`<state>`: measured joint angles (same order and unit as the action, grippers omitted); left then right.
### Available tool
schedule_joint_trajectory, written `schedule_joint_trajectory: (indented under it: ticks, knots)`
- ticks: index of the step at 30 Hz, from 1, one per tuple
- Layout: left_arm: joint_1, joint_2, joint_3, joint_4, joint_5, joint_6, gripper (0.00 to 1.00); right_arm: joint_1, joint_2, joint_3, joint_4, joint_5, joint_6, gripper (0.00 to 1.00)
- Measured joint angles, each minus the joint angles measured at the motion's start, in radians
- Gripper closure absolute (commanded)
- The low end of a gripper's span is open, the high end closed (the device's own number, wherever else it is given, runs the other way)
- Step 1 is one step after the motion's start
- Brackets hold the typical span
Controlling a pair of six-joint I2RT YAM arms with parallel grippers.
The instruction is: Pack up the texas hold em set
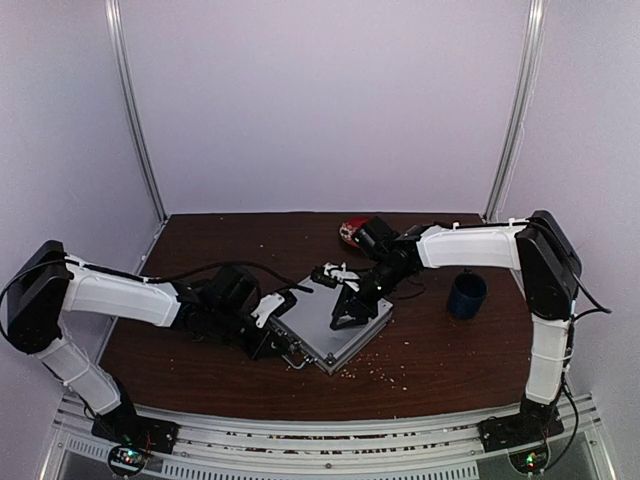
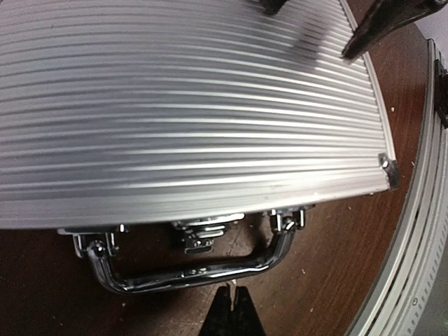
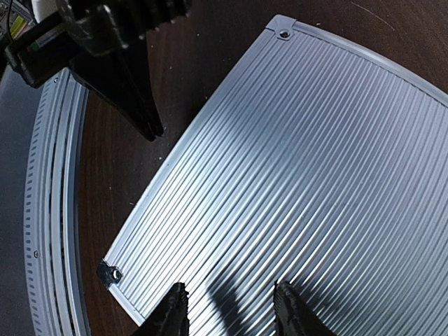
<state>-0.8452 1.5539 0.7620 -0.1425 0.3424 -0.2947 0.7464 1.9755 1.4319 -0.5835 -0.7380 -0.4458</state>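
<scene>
The aluminium case [image 1: 322, 335] of the texas hold em set lies flat and closed near the middle of the table [image 1: 200, 250], ribbed lid up. No chips, cards or dice show anywhere, so we take them to be inside (we cannot check that). The right gripper [image 3: 232, 315] stands over the lid with its fingers spread apart, tips at or just above the ribs and nothing between them. The left gripper [image 2: 231, 311] sits low at the case's front edge, its fingers drawn together on nothing. A dark blue mug [image 1: 466, 295] stands to the right and a red plate [image 1: 350, 230] behind, both apart from the case. Smaller still, the chrome handle [image 2: 189, 271] lies folded toward the table just beyond the left fingertips, and between its mounts is the latch [image 2: 199, 234]; we cannot tell whether it is fastened. We judge the packing near its end, at the fastening step. The next move calls for the right fingers to hold the lid down while the left tip presses the latch home.
</scene>
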Motion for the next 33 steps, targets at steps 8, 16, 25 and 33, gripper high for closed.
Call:
schedule_joint_trajectory:
  ticks: [8,16,25,33]
  knots:
    - [0.0,0.089,0.005,0.058,-0.027,-0.003,1.0,0.0,0.003,0.002,-0.001,-0.001,0.0,0.58]
    - [-0.002,0.146,0.046,0.085,-0.032,-0.003,1.0,0.001,0.009,0.008,0.001,-0.006,-0.001,0.58]
    - [-0.002,0.167,0.052,0.089,-0.036,-0.003,1.0,0.002,0.014,0.013,0.0,-0.011,-0.003,0.58]
    - [-0.002,0.148,0.066,0.044,-0.042,0.002,1.0,0.002,0.016,0.017,-0.001,-0.013,-0.003,0.59]
